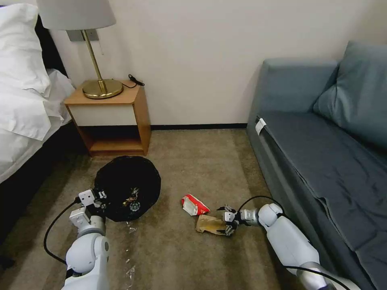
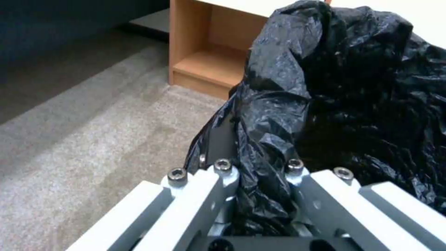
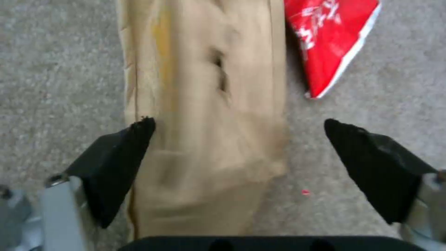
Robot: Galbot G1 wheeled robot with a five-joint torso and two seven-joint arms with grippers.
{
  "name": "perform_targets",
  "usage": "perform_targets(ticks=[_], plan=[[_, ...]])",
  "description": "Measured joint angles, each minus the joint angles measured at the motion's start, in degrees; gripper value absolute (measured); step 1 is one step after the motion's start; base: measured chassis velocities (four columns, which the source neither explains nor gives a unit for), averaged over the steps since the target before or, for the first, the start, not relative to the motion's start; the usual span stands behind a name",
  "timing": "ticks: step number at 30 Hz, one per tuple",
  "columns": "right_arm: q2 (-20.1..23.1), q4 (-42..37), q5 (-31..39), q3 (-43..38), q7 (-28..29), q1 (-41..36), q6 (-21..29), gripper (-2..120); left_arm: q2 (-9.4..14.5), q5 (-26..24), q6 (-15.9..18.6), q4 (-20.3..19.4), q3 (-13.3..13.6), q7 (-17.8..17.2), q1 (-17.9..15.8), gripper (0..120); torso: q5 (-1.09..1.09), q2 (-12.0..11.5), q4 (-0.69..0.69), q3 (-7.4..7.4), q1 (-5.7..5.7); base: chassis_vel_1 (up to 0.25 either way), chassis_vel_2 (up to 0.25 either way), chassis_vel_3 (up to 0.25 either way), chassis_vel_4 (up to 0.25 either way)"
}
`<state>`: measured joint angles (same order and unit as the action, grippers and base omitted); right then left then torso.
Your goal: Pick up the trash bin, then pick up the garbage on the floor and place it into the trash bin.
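Open carpet mid-room, walled on both sides

Bare carpet (image 1: 193, 161) runs toward 12 o'clock; sofa (image 1: 322, 153) blocks 3 o'clock, nightstand (image 1: 111, 117) and bed (image 1: 24, 104) crowd 10 o'clock.

Trash bin (image 1: 127, 188) is all glossy black liner. Paper scrap (image 1: 211, 224) is plain tan, wrapper (image 1: 194, 204) is red with white print and edges. Carpet (image 1: 209, 161) is mottled grey-beige, sofa (image 1: 322, 153) slate blue, nightstand (image 1: 121, 121) light wood.

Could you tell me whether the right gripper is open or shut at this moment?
Open: the right gripper has its black fingertips spread on either side of the tan paper scrap.
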<state>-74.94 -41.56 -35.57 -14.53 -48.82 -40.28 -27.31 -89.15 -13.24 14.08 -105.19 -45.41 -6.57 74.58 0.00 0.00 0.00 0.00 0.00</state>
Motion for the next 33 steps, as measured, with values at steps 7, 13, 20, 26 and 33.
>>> perform_targets(ticks=[7,13,20,26,33], plan=[[-0.31,0.27,0.13,-0.52,0.24,-0.78,-0.46,71,0.04,0.0,-0.03,-0.06,-0.03,0.0,0.0,4,0.0,0.0,0.0,0.0,0.0,0.0,0.0,0.0,0.0],[-0.46,0.29,0.83,-1.1,0.58,-1.27,-0.47,51,0.16,-0.09,-0.06,-0.14,-0.19,0.0,0.01,4,-0.01,0.0,0.0,0.0,0.0,0.0,0.0,0.0,0.0],[-0.34,0.03,2.68,-1.72,1.56,-1.39,-0.47,25,0.18,-0.05,-0.13,0.03,0.0,0.02,0.0,4,0.0,0.0,0.0,0.0,0.0,0.0,0.0,0.0,0.0],[-0.02,-0.49,3.0,-2.05,1.36,-1.82,-0.72,1,0.16,-0.03,-0.14,0.11,0.3,0.02,-0.03,4,0.0,0.0,0.0,0.0,0.0,0.0,0.0,0.0,0.0],[0.15,-2.16,3.75,-2.22,1.07,-3.59,-0.81,0,0.1,-0.02,-0.14,0.16,0.48,0.01,0.01,4,0.0,0.0,0.0,0.0,0.0,0.0,0.0,0.0,0.0]])
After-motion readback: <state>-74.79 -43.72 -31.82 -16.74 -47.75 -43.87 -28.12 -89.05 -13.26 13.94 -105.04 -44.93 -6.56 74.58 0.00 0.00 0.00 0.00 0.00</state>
